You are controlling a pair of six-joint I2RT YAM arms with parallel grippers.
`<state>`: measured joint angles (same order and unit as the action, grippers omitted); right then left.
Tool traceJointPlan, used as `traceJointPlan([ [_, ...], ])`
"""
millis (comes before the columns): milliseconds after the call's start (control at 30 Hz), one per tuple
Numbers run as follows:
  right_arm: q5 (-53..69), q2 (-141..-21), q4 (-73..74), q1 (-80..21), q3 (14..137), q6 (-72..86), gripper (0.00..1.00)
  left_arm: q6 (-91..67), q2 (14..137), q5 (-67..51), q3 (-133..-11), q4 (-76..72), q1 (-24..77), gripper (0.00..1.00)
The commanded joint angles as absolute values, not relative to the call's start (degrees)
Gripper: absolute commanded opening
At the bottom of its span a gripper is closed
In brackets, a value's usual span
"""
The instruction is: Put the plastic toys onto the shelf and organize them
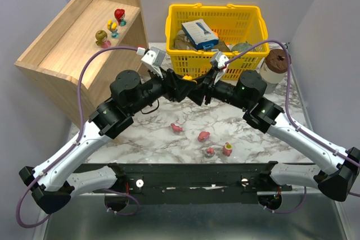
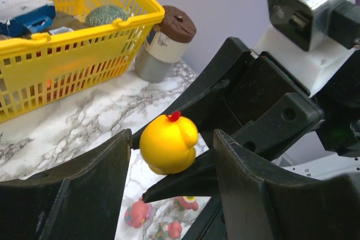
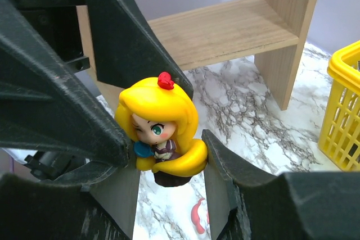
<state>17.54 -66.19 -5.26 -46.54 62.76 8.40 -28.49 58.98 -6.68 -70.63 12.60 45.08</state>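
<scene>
Right fingers (image 3: 225, 164) clamp the yellow-haired figurine (image 3: 160, 130); left fingers (image 2: 95, 167) flank it, spread clear; partly hidden from overhead.

The overhead camera is looking steeply down across the whole marble tabletop (image 1: 152, 139); the two wrist cameras are facing each other, closely sharing the yellow-haired figurine (image 2: 169, 144).

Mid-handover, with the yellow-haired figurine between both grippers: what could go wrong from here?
1. The right gripper pinches the figurine by its rounded sides above the table; it may slip and drop.
2. The left gripper, open, flanks it closely; pulling back could knock it loose.
3. The shelf stands far left, beyond the left gripper; reaching it may mean crossing arms.
</scene>
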Motion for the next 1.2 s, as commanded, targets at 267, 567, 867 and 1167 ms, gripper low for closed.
traceJointPlan([
  [267,12.66,-67.32,-6.07,-47.20,66.62,9.49,0.01,-24.70,60.12,2.28,-71.10,8.88,50.19,0.34],
  [567,12.40,-68.29,-3.17,-47.20,68.47,10.55,0.64,-21.28,60.12,5.35,-73.47,11.50,50.19,0.00],
  [867,12.48,-67.15,-0.97,-47.20,64.52,11.07,0.86,-15.12,64.76,5.28,-92.44,28.55,41.84,0.00],
  [1167,7.12,-65.04,2.19,-46.93,60.65,12.74,0.87,-5.46,68.29,5.88,-110.82,44.72,33.07,0.00],
])
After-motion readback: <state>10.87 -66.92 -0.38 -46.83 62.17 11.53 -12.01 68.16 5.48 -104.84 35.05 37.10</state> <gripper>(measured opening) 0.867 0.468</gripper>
